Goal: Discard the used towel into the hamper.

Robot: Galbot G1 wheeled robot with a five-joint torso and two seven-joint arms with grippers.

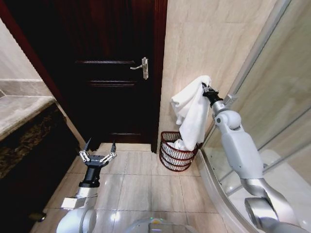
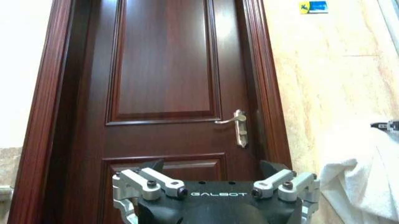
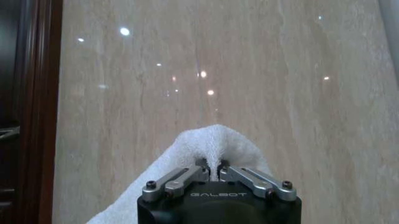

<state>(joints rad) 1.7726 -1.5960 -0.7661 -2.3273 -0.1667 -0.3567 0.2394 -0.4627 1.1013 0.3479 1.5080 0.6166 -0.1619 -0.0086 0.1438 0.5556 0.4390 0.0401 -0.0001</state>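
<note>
White terry-cloth towel (image 1: 191,109) hangs pinched at its top fold by the right gripper (image 1: 205,89), high against the beige marble wall (image 1: 218,39); its lower end already dips into the small round dark red-brown wire hamper (image 1: 177,151), which sits on the tiled floor (image 1: 136,179) at approx 6 o'clock from the grip point, by the wall corner. Jaws clenched on the fold, per right wrist view.

Risk: much of the cloth sits toward 1 o'clock of the hamper's centre, so on release it could drape over the rim or slide outside.

Right arm raised & extended fwd, wrist high. Left gripper (image 1: 99,154) low at 9 o'clock of hamper, well apart, jaws spread, idle, facing the dark wooden door (image 1: 112,58).
</note>
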